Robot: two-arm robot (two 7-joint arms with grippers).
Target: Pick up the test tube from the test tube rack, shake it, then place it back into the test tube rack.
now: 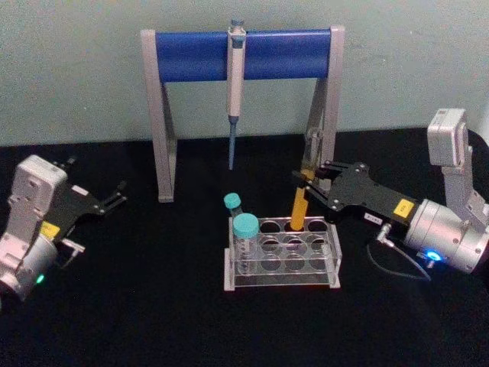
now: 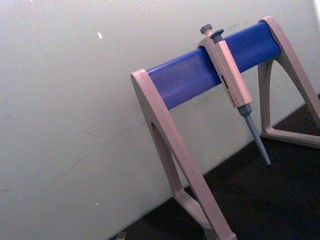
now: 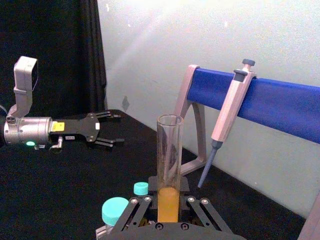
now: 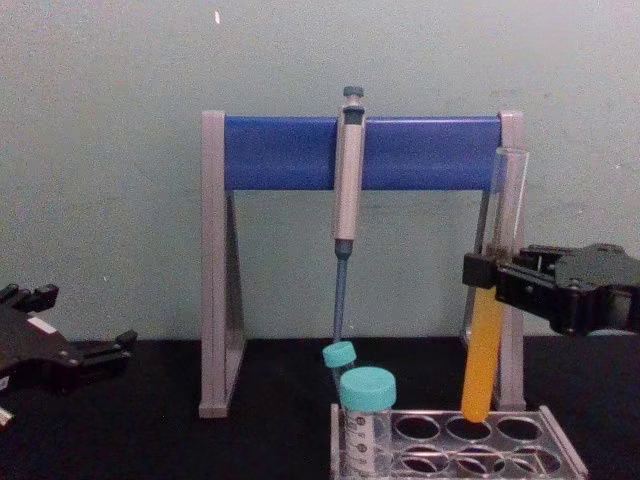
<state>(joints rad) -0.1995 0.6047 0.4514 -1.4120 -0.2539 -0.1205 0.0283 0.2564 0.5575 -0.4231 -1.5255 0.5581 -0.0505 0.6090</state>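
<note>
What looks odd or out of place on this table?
Nothing spilled or broken. The rear teal-capped tube leans in the test tube rack, and the right gripper holds the test tube slightly tilted.

Test tube rack [image 1: 284,280] is set centre-front on worktop [image 1: 153,313], capped tubes [image 1: 246,227] in its left holes. Test tube [image 1: 299,212] is held upright at back-row middle hole by right hand [image 1: 304,186]. Stand [image 1: 191,53] with hung pipette [image 1: 235,84] is placed behind. Left hand [image 3: 112,129] is parked far left.

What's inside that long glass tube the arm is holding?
Orange-yellow liquid fills the lower part of the test tube; above it the glass looks empty up to the open top. The jaws of the right gripper cover a short band, hiding that stretch.
</note>
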